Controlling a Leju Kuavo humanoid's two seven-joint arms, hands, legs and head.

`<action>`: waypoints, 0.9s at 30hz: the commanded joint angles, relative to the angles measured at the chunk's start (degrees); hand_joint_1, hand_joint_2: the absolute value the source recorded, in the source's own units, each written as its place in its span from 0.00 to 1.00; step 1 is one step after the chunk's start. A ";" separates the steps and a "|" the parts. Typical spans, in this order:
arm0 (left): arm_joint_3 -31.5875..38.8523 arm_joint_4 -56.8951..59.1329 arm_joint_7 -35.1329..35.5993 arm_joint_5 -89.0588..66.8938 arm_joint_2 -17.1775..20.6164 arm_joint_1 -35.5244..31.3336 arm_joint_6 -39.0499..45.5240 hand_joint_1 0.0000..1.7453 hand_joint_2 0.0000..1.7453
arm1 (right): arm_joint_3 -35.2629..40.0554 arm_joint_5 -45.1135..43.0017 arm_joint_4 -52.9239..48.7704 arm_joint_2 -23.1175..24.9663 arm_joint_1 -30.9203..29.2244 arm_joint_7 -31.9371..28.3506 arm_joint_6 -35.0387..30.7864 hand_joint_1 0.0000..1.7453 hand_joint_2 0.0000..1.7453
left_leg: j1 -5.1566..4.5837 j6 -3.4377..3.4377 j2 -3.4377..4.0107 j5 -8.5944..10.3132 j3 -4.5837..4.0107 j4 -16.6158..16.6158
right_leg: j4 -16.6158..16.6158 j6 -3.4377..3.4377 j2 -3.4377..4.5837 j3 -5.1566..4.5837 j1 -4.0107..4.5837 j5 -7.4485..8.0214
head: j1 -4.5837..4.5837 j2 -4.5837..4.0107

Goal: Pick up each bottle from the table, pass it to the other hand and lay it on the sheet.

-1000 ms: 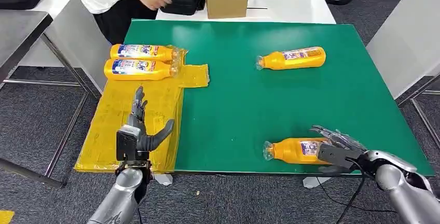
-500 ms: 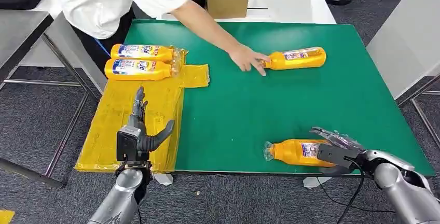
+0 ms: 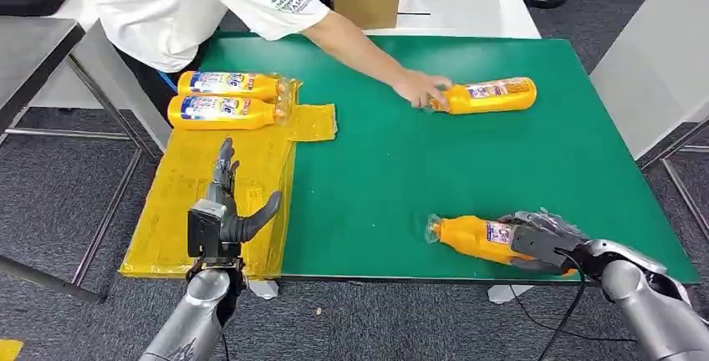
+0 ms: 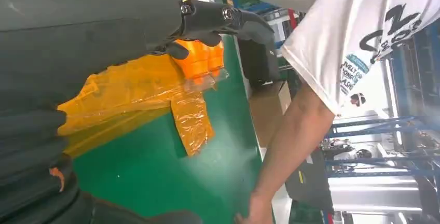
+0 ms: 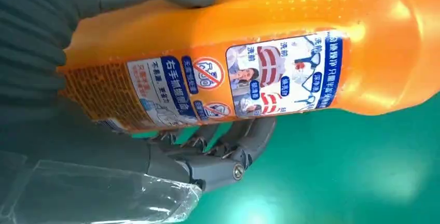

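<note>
Gripping: right hand [image 3: 542,237] wrapped around the near bottle [image 3: 472,236], fingers [image 5: 228,154] curled under it and thumb over it, at the front edge of the green table [image 3: 468,169].
Open: left hand [image 3: 224,211] raised over the yellow sheet [image 3: 188,202], fingers apart, holding nothing.
Hidden: base of the near bottle covered by the right hand; neck of the far bottle [image 3: 489,94] covered by a person's hand [image 3: 420,88].
Laid down: two bottles [image 3: 224,98] side by side on the far end of the sheet.
Labels: Chinese characters, a red prohibition sign and small drawings on the near bottle's panel; other bottles' print too small to read.
Shirt print: partly cut off, letters unclear.
</note>
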 commanded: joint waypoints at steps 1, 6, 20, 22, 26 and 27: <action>0.08 4.10 -0.01 0.11 0.77 -2.29 0.03 0.00 1.00 | 1.27 0.40 3.26 2.42 0.10 0.57 0.04 1.00 1.00 | 0.09 -0.10 0.01 -0.05 0.20 -0.06 | -0.10 -0.09 -0.01 0.23 0.09 -0.03 | 0.00 0.00; 0.08 3.90 -0.12 0.12 0.77 -2.07 0.17 0.00 1.00 | 0.98 0.38 3.07 2.67 0.26 0.55 -0.32 1.00 1.00 | 0.08 -0.10 0.04 -0.05 0.20 -0.06 | -0.11 -0.09 0.01 0.22 0.09 -0.02 | 0.00 0.00; 1.64 -0.53 -0.06 -1.65 0.28 1.61 2.62 0.00 1.00 | -3.53 1.28 -2.41 18.97 -2.53 -5.55 -18.04 1.00 1.00 | 0.13 -0.19 0.48 -0.15 0.33 -0.07 | -0.06 -0.17 0.42 0.22 0.13 -0.01 | 0.00 0.00; 1.80 -0.28 -0.09 -2.08 -0.25 1.32 2.99 0.00 1.00 | -3.85 0.74 -3.14 22.59 -2.97 -7.22 -21.09 1.00 1.00 | 0.18 -0.22 0.55 -0.19 0.36 -0.05 | -0.04 -0.19 0.49 0.25 0.17 -0.03 | 0.02 0.00; 1.68 -2.04 0.91 -2.80 -0.46 0.98 3.41 0.00 1.00 | -4.48 -0.54 -6.42 26.67 -3.87 -7.64 -23.27 1.00 1.00 | 0.19 -0.18 0.41 -0.13 0.23 -0.02 | 0.04 -0.15 0.38 0.13 0.18 -0.03 | 0.00 0.00; 1.58 -2.41 1.15 -2.91 -0.51 0.97 3.38 0.00 1.00 | -4.56 -0.58 -7.20 26.97 -3.88 -7.62 -23.29 1.00 1.00 | 0.16 -0.14 0.31 -0.06 0.11 -0.04 | 0.03 -0.10 0.29 0.04 0.15 0.00 | 0.00 0.00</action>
